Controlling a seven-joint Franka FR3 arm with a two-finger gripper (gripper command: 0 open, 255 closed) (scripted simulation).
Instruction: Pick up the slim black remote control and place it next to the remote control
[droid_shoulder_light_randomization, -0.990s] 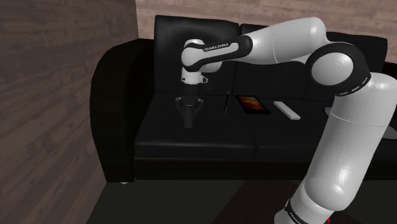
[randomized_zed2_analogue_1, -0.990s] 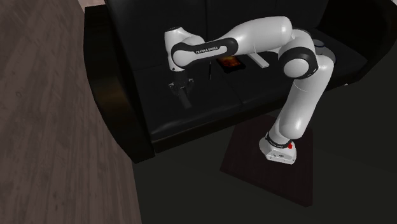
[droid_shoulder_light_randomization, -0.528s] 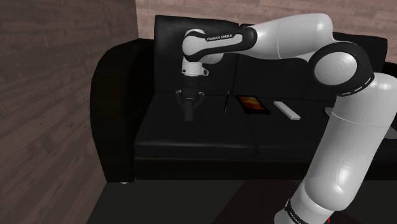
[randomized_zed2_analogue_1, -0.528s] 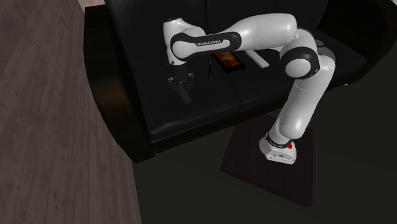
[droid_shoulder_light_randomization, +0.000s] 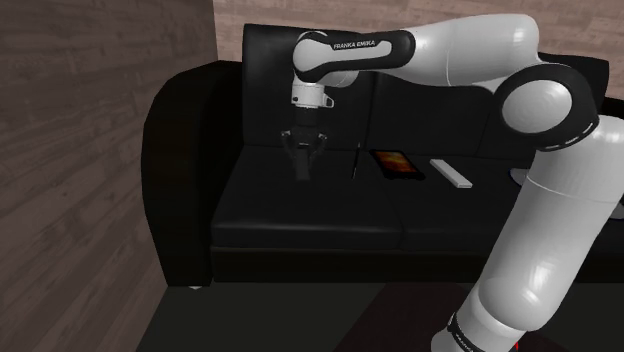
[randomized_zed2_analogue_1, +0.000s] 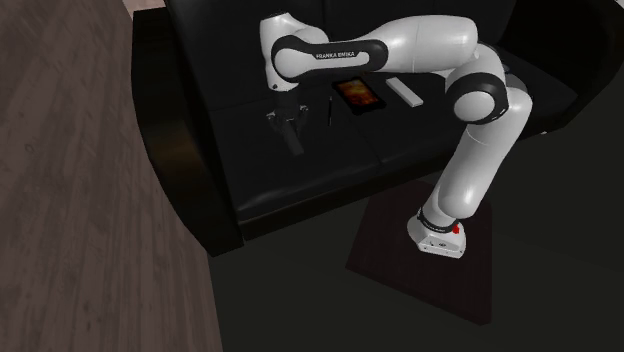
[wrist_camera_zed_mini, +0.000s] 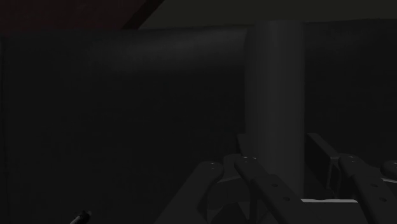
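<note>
Pincer (droid_shoulder_light_randomization: 302, 172) tip indistinct against black sofa (droid_shoulder_light_randomization: 250, 225)

My tool (droid_shoulder_light_randomization: 303, 158) stands higher over the sofa (droid_shoulder_light_randomization: 300, 215) seat than a second ago, and the slim black remote control (droid_shoulder_light_randomization: 303, 174) clasped in it hangs higher with it. My arm (droid_shoulder_light_randomization: 450, 50) rides up too, its wrist now level with the top of the backrest. In the second exterior view the tool sits nearer the sofa's back.
</note>
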